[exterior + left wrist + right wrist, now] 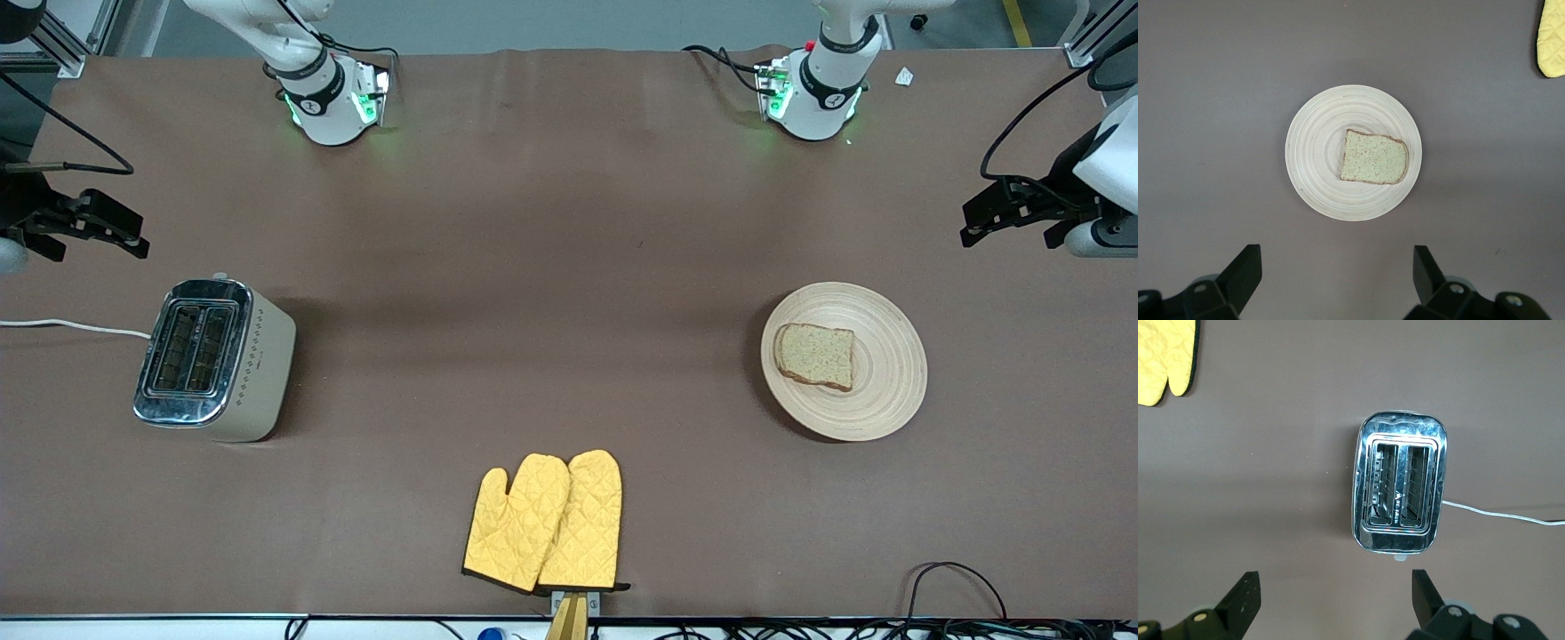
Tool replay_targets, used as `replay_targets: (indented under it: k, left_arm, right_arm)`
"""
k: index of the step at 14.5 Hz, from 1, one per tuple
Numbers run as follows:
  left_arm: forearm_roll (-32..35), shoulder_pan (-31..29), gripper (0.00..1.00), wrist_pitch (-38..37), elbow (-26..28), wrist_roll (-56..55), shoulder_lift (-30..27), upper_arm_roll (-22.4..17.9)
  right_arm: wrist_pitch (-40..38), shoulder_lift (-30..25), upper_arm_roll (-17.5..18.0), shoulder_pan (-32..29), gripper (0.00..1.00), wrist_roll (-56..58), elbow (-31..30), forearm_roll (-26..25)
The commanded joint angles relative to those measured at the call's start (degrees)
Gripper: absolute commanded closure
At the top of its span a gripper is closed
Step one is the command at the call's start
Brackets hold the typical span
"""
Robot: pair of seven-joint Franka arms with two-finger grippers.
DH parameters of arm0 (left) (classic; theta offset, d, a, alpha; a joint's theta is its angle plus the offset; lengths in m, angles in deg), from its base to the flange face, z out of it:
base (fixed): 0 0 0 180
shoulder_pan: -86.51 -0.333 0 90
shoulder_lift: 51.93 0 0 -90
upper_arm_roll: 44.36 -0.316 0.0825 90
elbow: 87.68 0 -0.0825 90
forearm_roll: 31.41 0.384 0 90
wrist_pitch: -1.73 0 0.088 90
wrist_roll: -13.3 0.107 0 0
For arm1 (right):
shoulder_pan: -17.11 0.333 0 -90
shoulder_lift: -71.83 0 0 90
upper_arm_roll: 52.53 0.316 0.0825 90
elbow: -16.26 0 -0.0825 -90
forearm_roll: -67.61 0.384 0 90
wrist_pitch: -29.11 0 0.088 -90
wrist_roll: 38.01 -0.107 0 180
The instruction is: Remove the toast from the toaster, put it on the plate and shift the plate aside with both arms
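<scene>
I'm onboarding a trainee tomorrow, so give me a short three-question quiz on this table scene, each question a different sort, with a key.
1. True or false: the toast lies on the plate.
2. Multiple choice: what lies nearest the front camera? A) the toaster B) the oven mitts C) the plate
3. Fill in: the left gripper and the right gripper both have their fingers ____.

Key
1. True; the slice lies flat on the plate, toward the left arm's end of the table.
2. B; the mitts lie lowest in the front view.
3. Open; each wrist view shows the fingers spread wide with nothing between them, the left gripper over the plate's end, the right over the toaster's end.
</scene>
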Motion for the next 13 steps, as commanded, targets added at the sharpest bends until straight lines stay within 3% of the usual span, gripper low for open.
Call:
replay_targets:
  k: [1,13]
  left_arm:
    - [0.89,-0.04,0.0,0.59,-1.08,-0.88,0.77,0.1]
    - [1.49,0.13,0.0,0.59,-1.34,-0.71,0.77,0.01]
  right_arm:
    - [-0.52,-0.49,0.11,0.01,0.0,0.17,0.16,-0.87]
    - [-0.52,-0.49,0.03,-0.17,0.0,0.35,0.16,-0.95]
